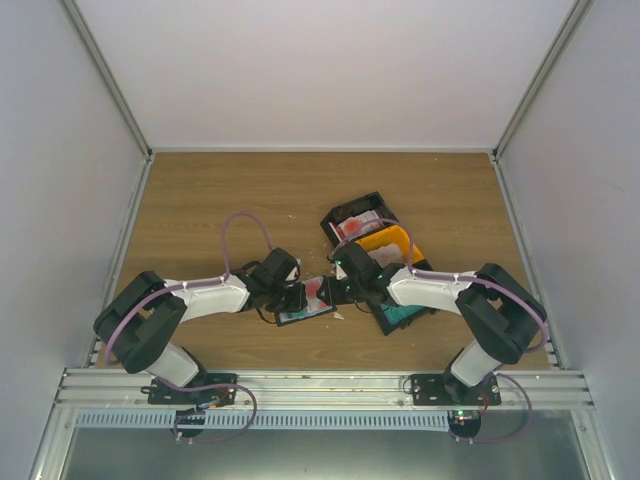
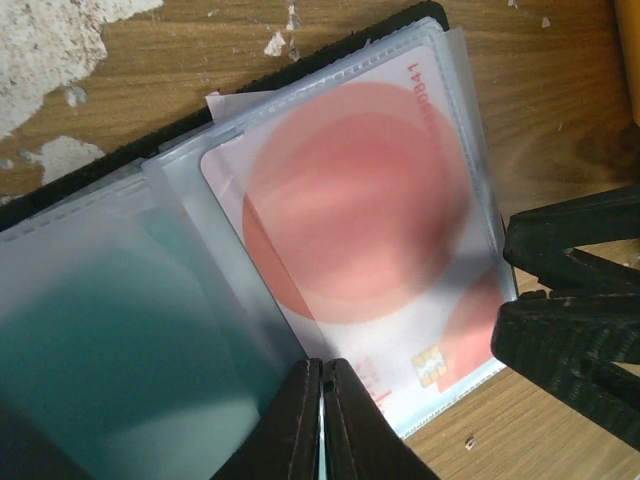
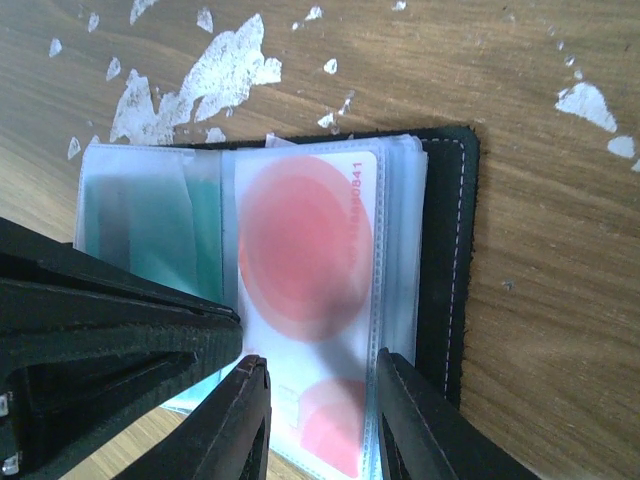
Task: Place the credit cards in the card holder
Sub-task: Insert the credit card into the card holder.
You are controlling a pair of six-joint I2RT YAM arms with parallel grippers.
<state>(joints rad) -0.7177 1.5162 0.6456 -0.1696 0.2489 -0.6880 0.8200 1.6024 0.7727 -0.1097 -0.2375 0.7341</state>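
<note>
Your left tool (image 2: 321, 375) pinched shut on a floppy sleeve (image 2: 235, 300) of the card holder (image 3: 445, 250), open on the bench (image 3: 550, 330) — right tool (image 3: 322, 365), half-open, straddles the stiff, slick card (image 3: 300, 250) inside; push its end.

Two arms down there, the left arm (image 1: 200, 298) and the right arm (image 1: 435, 288): smooth white shells over chunky black joints. A thin purple cable (image 1: 247, 214) arcs off each one. Flat black base plates (image 1: 195, 392) are bolted underneath. Up close, the fingers (image 2: 295, 430) are matte black and finely ridged.
</note>
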